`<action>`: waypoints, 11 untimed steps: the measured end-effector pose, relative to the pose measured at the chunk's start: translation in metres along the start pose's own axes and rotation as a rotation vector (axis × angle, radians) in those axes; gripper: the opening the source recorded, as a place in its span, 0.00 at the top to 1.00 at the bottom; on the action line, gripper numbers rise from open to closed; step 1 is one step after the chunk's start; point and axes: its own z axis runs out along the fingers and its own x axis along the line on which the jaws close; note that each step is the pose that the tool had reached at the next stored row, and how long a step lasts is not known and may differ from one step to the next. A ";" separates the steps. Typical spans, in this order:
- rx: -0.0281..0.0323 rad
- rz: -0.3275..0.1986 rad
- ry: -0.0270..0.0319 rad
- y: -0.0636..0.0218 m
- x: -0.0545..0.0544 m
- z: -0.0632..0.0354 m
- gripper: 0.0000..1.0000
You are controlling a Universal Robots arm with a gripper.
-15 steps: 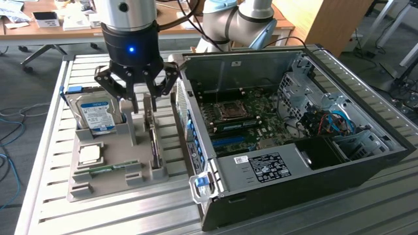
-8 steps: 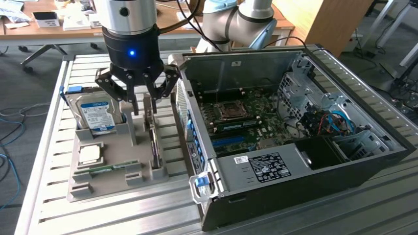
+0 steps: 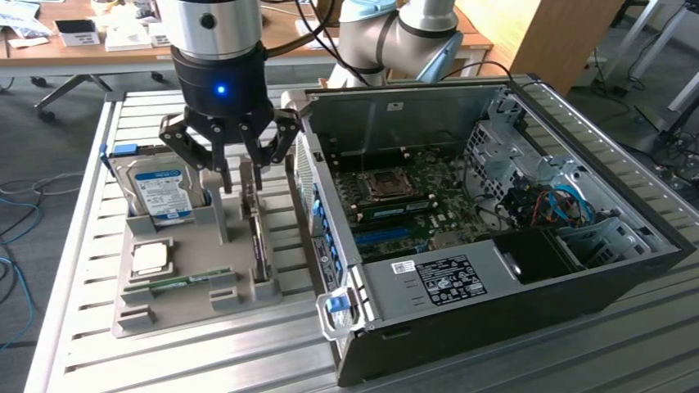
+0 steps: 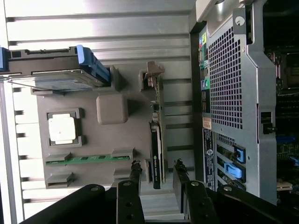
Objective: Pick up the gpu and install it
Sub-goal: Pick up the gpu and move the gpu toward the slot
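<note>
The gpu (image 3: 254, 225) is a thin dark card standing on edge in a slot of the grey holder tray (image 3: 180, 315), next to the open computer case (image 3: 492, 246). My gripper (image 3: 245, 176) hangs just over the card's near end, open, one finger on each side. In the wrist view the gpu (image 4: 157, 144) runs between my two fingertips (image 4: 135, 167), with a gap on both sides of the card, and its metal bracket (image 4: 153, 74) is at the other end. Nothing is held.
The tray also carries a silver hard drive (image 3: 162, 190) standing upright, a square processor (image 3: 150, 259) and a green memory stick (image 3: 180, 284). The case lies open with its motherboard (image 3: 404, 205) exposed. Everything sits on a slatted metal table (image 3: 218, 360).
</note>
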 end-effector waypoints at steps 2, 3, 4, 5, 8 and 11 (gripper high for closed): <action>0.0000 0.000 0.0000 0.0000 0.000 0.0009 0.58; 0.0000 0.000 0.0001 0.0000 0.000 0.0009 0.58; 0.0000 0.000 0.0000 0.0000 0.000 0.0009 0.58; 0.0000 0.000 0.0001 0.0000 0.000 0.0009 0.58; 0.0000 0.000 0.0001 0.0000 0.000 0.0009 0.58; -0.0003 0.000 -0.0003 -0.0001 0.000 0.0026 0.58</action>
